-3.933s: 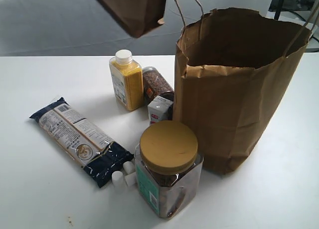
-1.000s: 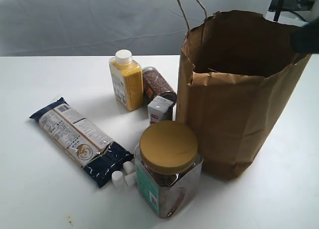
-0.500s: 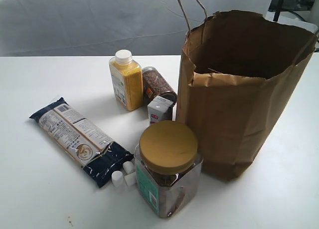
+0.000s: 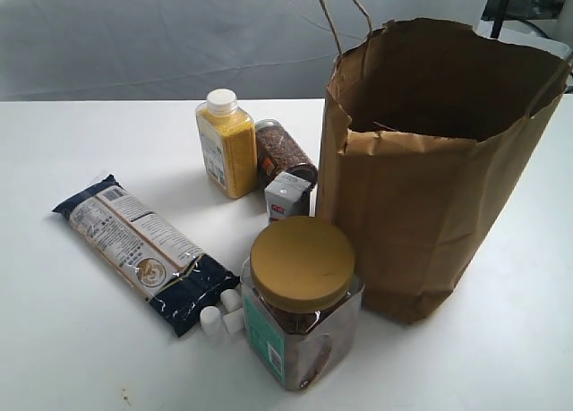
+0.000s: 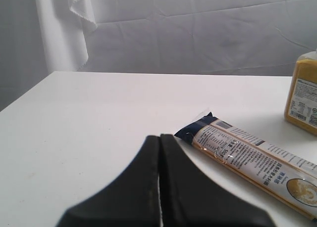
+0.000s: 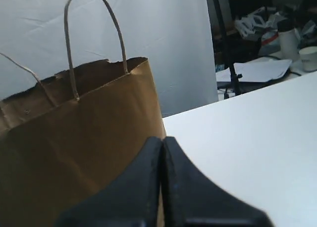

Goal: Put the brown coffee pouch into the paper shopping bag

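The paper shopping bag stands upright at the right of the table, mouth open, twine handles up; it also takes up the left half of the right wrist view. The brown coffee pouch shows in no view; the bag's inside is dark and I cannot see into it. My left gripper is shut with nothing between its fingers, low over the table near the end of the dark-blue packet. My right gripper is shut and empty, beside the bag's outer wall. Neither gripper appears in the exterior view.
A clear jar with a mustard-yellow lid stands in front of the bag. The long dark-blue packet lies at the left with small white cylinders by it. A yellow bottle, a dark seed jar and a small carton stand behind.
The brown pouch that hung above the bag's left side 3.9 s ago is gone from view. The dark arm at the bag's right rim one second ago has withdrawn; the bag sits slightly shifted.
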Motion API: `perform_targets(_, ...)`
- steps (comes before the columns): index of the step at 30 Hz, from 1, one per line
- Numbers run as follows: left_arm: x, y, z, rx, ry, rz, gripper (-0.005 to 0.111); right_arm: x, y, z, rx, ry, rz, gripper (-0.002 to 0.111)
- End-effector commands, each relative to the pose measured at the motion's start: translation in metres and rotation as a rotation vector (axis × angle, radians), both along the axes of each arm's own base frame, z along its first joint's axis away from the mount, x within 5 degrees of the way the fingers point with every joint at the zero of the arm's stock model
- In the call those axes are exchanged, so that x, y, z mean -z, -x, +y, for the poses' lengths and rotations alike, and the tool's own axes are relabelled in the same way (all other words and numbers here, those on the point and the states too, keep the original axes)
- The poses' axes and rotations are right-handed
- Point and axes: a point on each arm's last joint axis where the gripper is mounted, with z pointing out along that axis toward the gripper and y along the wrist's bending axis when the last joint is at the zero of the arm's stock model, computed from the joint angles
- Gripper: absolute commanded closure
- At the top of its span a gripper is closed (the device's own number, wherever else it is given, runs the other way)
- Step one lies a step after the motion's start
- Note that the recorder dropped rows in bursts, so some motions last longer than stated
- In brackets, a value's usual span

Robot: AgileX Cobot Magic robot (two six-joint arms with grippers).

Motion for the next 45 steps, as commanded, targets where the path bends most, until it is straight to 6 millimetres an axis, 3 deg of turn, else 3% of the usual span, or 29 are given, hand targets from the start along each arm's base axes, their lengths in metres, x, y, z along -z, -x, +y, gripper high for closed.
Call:
perform_targets(1, 0.001, 0.0, 0.0, -0.004, -0.002, -0.002, 0.107, 0.021, -0.005, 0.001, -0.009, 0.177, -0.06, 0.108)
perform_targets(7, 0.001, 0.0, 0.0, -0.004, -0.002, -0.002, 0.107, 0.041, -0.008, 0.002, -0.027, 0.337, -0.066, 0.108)
perform_targets(19, 0.001, 0.0, 0.0, -0.004, -0.002, -0.002, 0.107, 0.039, -0.008, 0.001, -0.015, 0.384, -0.103, 0.108)
perform_targets(36, 0.001, 0.0, 0.0, -0.004, -0.002, -0.002, 0.107, 0.039, -0.009, 0.0, 0.004, 0.365, -0.101, 0.108)
perform_targets(45, 0.001, 0.0, 0.0, -0.004, -0.002, -0.002, 0.107, 0.038, -0.009, 0.0, 0.017, 0.218, -0.064, 0.108)
